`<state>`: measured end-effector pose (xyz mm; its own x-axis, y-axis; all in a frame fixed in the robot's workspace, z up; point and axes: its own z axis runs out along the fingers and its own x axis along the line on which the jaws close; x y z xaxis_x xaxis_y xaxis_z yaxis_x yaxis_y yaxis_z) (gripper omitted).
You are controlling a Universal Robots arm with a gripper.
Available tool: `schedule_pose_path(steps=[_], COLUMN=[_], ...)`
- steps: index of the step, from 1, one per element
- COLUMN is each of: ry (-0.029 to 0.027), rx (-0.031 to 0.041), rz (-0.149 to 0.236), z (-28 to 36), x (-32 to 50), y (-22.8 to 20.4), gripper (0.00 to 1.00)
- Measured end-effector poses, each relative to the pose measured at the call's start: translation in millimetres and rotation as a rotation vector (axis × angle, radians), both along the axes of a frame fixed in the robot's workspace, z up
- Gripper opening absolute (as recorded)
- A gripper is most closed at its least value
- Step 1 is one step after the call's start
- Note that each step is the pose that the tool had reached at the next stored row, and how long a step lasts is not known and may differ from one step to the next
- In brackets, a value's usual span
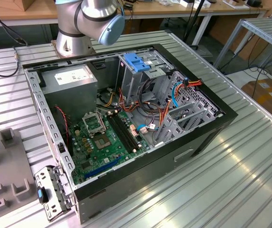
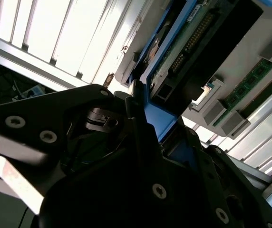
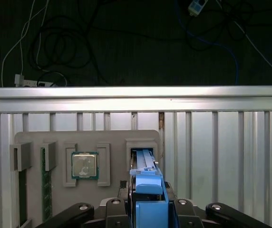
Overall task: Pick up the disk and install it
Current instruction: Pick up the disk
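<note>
We see the gripper [image 3: 149,186] clenched on the blue end of the disk [image 3: 144,161] in the first wrist view; it stands on edge in a slot at the end of the grey tray [image 3: 36,137], beside a processor [image 3: 84,165], on the ribbed bench [image 3: 221,152].

A robotics workshop: a robot arm [image 1: 91,21] stands on a ribbed aluminium counter [image 1: 240,166] beside an opened computer case [image 1: 145,173], with wooden workbenches [image 1: 164,9] behind.

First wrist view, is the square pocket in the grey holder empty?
No, a square processor chip with a green edge lies in that pocket of the grey holder.
</note>
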<state>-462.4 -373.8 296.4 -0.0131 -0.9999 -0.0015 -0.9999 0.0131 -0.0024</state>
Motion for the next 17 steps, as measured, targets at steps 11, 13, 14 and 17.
schedule_pose_path(steps=[11,13,14,17], ry=[0.0001,0.0001,0.0001,0.0001], rx=[0.0,0.0,0.0,0.0], rz=[0.0,0.0,0.0,0.0], z=[2.3,6.2,7.8,14.2], x=[0.0,0.0,0.0,0.0], y=[0.0,0.0,0.0,0.0], gripper=[0.37,0.37,0.37,0.37])
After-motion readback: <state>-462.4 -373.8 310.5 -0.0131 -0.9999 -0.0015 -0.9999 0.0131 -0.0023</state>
